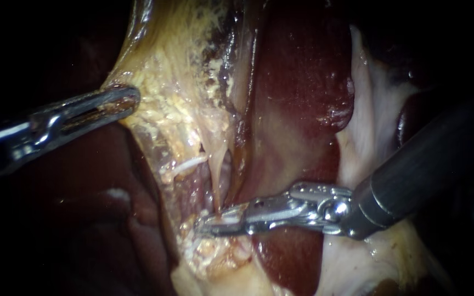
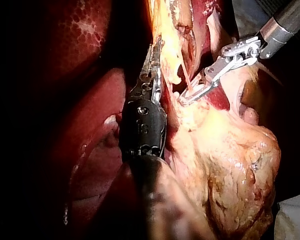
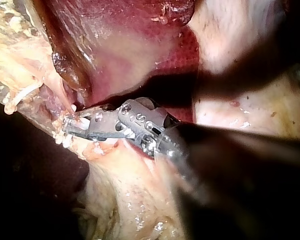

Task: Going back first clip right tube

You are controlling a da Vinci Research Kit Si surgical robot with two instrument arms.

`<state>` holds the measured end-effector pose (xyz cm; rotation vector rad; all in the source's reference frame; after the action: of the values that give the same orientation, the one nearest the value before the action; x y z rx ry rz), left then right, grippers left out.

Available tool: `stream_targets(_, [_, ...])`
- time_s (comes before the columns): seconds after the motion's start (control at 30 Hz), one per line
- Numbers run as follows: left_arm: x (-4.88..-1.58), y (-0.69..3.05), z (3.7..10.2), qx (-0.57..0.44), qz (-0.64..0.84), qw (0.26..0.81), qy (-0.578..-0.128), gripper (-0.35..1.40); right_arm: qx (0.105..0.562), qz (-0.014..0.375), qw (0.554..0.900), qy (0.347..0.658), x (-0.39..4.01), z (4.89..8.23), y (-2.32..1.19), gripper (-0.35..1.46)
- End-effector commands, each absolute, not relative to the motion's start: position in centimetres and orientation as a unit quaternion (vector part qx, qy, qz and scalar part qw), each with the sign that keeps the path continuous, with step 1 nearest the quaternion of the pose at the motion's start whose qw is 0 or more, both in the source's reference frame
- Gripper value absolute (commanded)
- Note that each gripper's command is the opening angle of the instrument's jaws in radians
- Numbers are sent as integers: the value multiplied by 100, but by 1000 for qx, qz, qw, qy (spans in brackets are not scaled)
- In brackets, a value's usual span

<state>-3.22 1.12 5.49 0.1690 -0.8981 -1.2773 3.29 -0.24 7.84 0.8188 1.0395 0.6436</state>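
A thin pale tube runs down from the yellowish gallbladder tissue to the jaws of my right instrument. Those jaws lie close together across the tube's lower end, with a white clip between them. In the right wrist view the same jaws hold the white clip at the tube's foot. My left instrument is shut on the gallbladder's edge and holds it taut to the left. In the left wrist view its jaws lie along that edge, with my right instrument to the right of them.
Dark red liver lies behind and to the right of the tube. Pale fatty tissue runs beside the right shaft. A second white clip lies left of the tube. A lumpy yellow mass lies under my right instrument.
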Motion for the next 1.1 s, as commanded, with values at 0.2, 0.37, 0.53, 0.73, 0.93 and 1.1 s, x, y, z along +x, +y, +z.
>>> stream_targets(0.2, [-323,113,549,76,-575,707,-404,-35,370,287,744,477,329,782,-24,-35])
stream_targets(0.37, [-323,112,549,75,-575,707,-404,-35,336,237,758,506,328,783,-22,23])
stream_targets(0.53, [-324,112,547,75,-575,707,-404,-35,310,227,765,516,327,786,-18,55])
stream_targets(0.73, [-323,111,547,75,-576,707,-404,-35,283,219,766,534,321,789,-16,60])
stream_targets(0.93, [-323,111,547,75,-575,707,-404,-35,269,207,770,541,310,784,-12,60])
stream_targets(1.1, [-323,111,546,75,-576,707,-404,-35,266,197,769,547,294,779,-9,60])
